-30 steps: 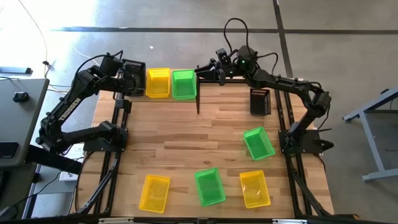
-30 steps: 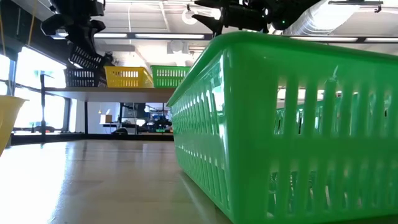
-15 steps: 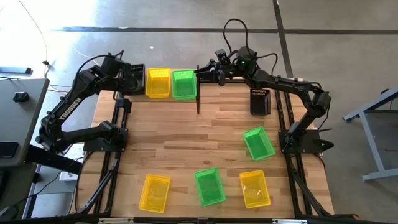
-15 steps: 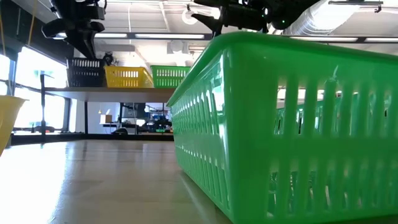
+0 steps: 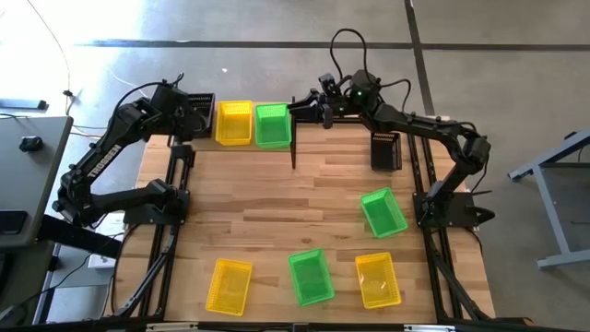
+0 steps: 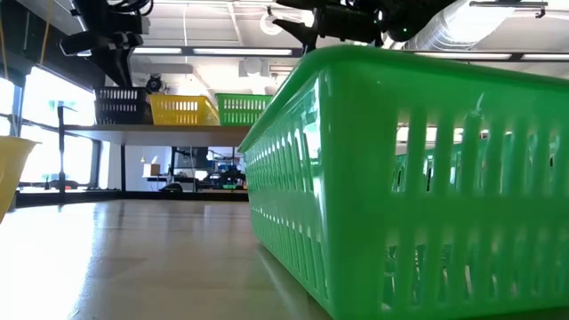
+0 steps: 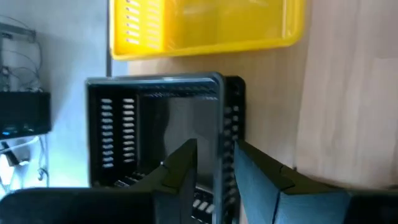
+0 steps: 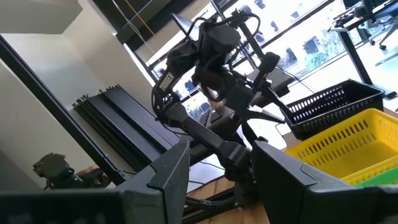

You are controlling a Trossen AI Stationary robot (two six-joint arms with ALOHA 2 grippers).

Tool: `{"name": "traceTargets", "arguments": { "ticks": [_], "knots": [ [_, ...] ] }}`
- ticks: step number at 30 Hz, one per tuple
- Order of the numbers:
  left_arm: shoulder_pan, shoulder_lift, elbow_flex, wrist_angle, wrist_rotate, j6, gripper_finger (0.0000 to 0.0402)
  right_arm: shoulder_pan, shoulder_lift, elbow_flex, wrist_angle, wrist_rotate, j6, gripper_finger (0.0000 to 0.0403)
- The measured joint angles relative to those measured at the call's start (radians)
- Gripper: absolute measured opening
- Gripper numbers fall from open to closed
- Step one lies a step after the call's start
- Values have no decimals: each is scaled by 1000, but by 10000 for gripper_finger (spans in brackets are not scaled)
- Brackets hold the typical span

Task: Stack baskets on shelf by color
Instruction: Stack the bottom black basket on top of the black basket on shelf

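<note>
A black basket (image 5: 201,101) (image 6: 122,105) stands level inside another at the left end of the shelf (image 6: 169,132), beside a yellow basket (image 5: 233,122) and a green basket (image 5: 272,124). My left gripper (image 5: 187,111) (image 7: 216,149) is open just above it. One finger stands inside the black basket's table-side wall (image 7: 219,124) and one outside it, with space on both sides. My right gripper (image 5: 300,104) (image 8: 221,155) is open and empty, hovering at the shelf's right end.
A third black basket (image 5: 385,150) stands by the table's right edge. On the tabletop lie two green baskets (image 5: 383,212) (image 5: 311,277) and two yellow ones (image 5: 230,286) (image 5: 378,279). The nearer green one fills the low view (image 6: 418,178). Bare wood lies mid-table.
The black basket hung tilted from my left gripper a second ago. It has come down level into another black basket at the shelf's left end, next to the yellow one. My left gripper has since opened above it. My right arm has kept still.
</note>
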Motion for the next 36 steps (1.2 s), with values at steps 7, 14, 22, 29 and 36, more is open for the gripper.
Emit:
{"name": "traceTargets", "arguments": {
  "ticks": [7, 14, 22, 29, 36],
  "knots": [
    [-8, -32, 0, -27, 12, -35, 78, 18, 0, 0, -7, 14, -7, 158],
    [-11, -77, 0, 28, 11, -66, 76, 17, 0, 0, -8, 15, -8, 158],
    [-11, -44, 0, 54, -6, -78, 76, 17, 0, 0, -13, 15, -8, 158],
    [-11, 18, 0, 52, -61, -128, 76, 17, 0, 0, -15, 15, -8, 158],
    [-12, 43, 0, -20, -44, -138, 76, 17, 0, 0, -24, 16, -8, 158]
  ]
}}
